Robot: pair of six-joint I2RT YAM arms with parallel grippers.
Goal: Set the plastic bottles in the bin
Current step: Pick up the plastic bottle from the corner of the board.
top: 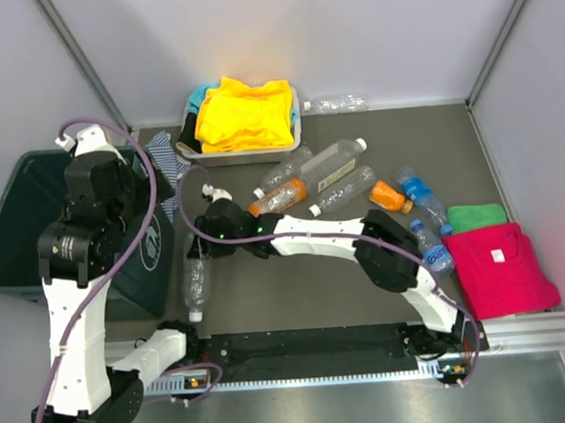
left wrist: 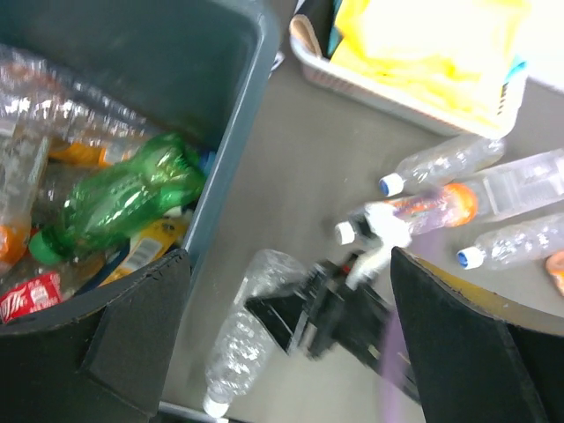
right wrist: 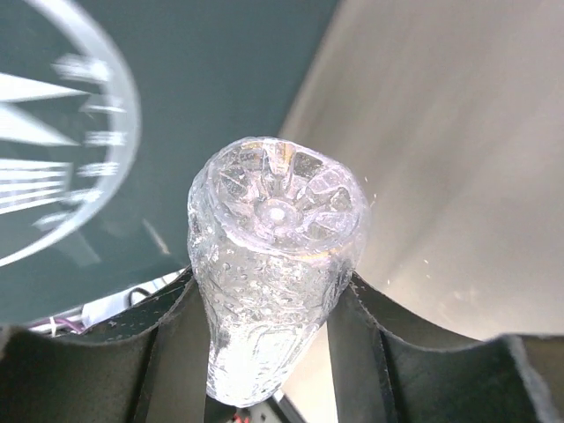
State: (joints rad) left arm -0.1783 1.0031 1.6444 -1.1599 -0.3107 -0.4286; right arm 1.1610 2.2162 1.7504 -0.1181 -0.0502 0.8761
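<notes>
Bin [top: 8, 233]: dark green, deep, table's left edge. Inside: green bottle [left wrist: 132, 189], crushed clear and orange ones. Clear bottle [top: 198, 286] just beside bin. Other bottles [top: 332, 165] lying mid-table.

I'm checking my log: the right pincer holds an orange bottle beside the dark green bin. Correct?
No. The bottle in the right pincer is clear, not orange, as the right wrist view shows. It is indeed held beside the dark green bin.

White tray [top: 244, 156] w/ yellow cloth [top: 246, 113] (heaped), pink cloth [top: 497, 267] touching green cloth [top: 477, 216], rt side, striped cloth [top: 164, 154]
</notes>
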